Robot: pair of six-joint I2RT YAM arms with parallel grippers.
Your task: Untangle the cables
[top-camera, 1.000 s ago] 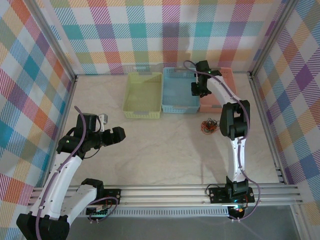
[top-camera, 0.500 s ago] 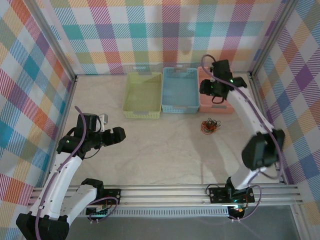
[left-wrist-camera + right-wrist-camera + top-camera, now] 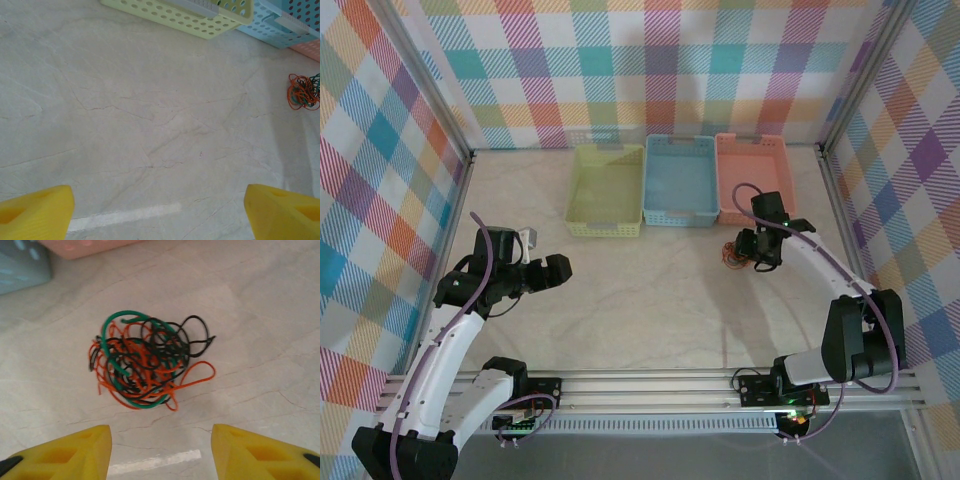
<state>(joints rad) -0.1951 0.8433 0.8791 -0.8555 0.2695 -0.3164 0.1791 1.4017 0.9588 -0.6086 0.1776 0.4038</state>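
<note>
One tangle of cables (image 3: 145,365) untouched

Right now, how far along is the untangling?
Done: nothing that shows; the cables lie in one knotted clump on the table. In hand: the right gripper hangs open, aimed at the clump, holding nothing; the left gripper is open over bare table. Left: pulling every strand apart.

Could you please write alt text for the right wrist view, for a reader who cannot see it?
A tangled clump of orange, green and black cables lies on the pale table. The right tool faces it, yellow fingers apart and empty.
</note>
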